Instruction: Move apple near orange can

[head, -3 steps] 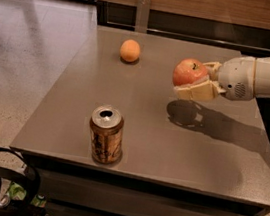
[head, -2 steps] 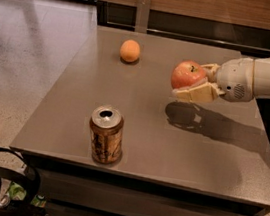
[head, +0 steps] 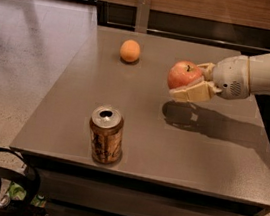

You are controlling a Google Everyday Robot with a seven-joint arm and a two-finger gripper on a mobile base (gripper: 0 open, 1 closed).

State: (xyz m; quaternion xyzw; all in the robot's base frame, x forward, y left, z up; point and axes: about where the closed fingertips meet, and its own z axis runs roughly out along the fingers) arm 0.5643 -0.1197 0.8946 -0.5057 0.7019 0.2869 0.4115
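Far picture-left of the task's things: the orange can (head: 105, 135), upright, long axis vertical, silver top w/ open tab hole facing up. It stands near the front edge of the grey worktop (head: 168, 153), w/ bare surface all round it.

Further back & slightly right: a small orange fruit (head: 130, 50), alone, well apart from the can. Not part of the job.

Right of centre: the apple (head: 184, 75), red w/ a yellowish blush, stem side up. It's clamped in the hand (head: 186, 80); the pale fingers (head: 193, 92) close round it, one under and one behind/above. A shadow (head: 194, 118) sits on the worktop below, clear of the fruit, so I judge the apple is carried in the air, not resting.

Far right: the white arm (head: 266, 74) reaches in from the right edge, roughly level, wrist pointing picture-left.

Key relation: from the hand, the can lies to picture-left and toward the front edge, i.e. diagonally down-left in view, well apart. The path btwn them looks bare; the orange fruit is off to the far side, not in the way.

Judgement: transport is underway, placing not yet done. Next move needs a diagonal carry toward the can, then a set-down just beside it. Risk: the can is tall & prob. light, so a nudge from apple or fingers could tip it.
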